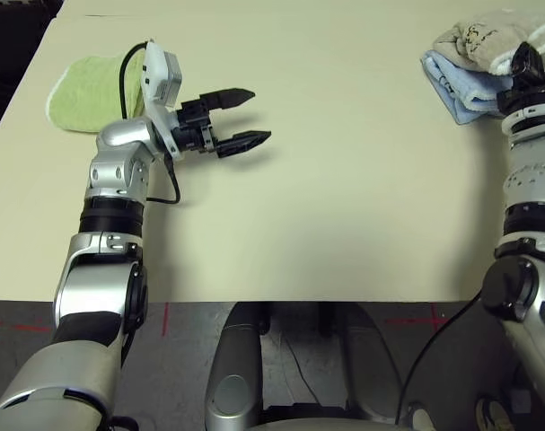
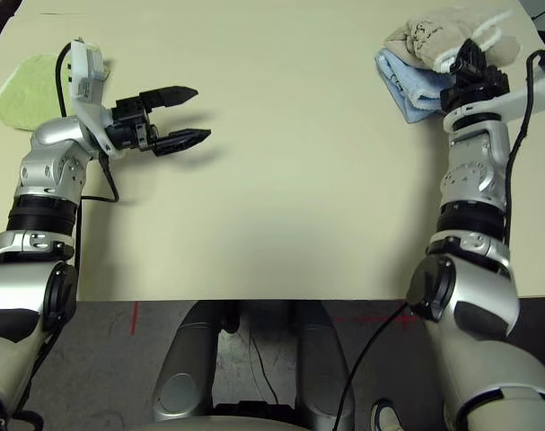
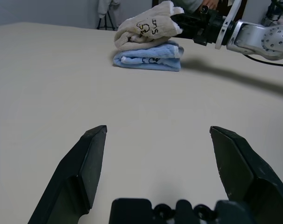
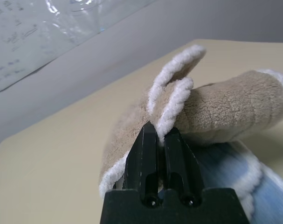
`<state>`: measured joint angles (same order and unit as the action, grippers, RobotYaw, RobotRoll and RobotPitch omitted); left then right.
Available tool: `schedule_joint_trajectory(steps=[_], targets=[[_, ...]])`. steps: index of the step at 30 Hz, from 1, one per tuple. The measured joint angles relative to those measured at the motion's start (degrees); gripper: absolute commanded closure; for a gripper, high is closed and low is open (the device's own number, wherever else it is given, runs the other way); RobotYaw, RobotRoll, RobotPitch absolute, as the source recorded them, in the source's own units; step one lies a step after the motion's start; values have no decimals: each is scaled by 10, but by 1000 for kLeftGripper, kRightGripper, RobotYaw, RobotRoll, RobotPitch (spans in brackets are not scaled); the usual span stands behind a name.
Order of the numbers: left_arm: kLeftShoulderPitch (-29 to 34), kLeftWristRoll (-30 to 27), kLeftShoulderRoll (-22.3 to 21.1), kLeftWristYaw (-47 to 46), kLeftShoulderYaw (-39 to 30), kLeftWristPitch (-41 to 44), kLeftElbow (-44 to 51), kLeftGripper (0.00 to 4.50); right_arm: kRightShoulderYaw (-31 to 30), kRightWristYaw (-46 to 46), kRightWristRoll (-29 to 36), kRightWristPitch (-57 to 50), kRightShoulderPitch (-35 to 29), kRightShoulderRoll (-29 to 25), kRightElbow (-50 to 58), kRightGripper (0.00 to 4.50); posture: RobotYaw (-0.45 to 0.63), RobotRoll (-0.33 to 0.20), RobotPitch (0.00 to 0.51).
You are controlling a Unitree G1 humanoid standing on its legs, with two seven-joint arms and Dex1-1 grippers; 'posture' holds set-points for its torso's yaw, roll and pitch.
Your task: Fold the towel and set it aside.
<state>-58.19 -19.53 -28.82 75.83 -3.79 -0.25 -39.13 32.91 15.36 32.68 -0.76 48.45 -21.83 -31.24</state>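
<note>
Can't actually read any of it tbh. There's dark lettering on the tan towel (image 3: 136, 33), more on the blue towel (image 3: 167, 51) under it, plus faint marks on some clear plastic (image 4: 43, 42), all 3 illegible to me.

Light blue towel (image 1: 465, 88) partly hidden beneath beige towel (image 1: 496, 40).

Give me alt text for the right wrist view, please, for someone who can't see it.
The right tool, its fingers closed, pinches the white-edged beige towel, folded over a light blue towel on a pale table.
</note>
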Motion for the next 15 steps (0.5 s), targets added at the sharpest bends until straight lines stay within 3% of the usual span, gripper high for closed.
schedule_joint_trajectory(steps=[7, 15], targets=[[-2, 3, 6, 13, 4, -8, -10, 0, -1, -92, 42, -103, -45, 35, 113, 4467, 15, 0, 334], [-9, 3, 8, 14, 4, -14, -22, 0, 20, -197, 107, -196, -46, 51, 170, 4467, 14, 0, 318]])
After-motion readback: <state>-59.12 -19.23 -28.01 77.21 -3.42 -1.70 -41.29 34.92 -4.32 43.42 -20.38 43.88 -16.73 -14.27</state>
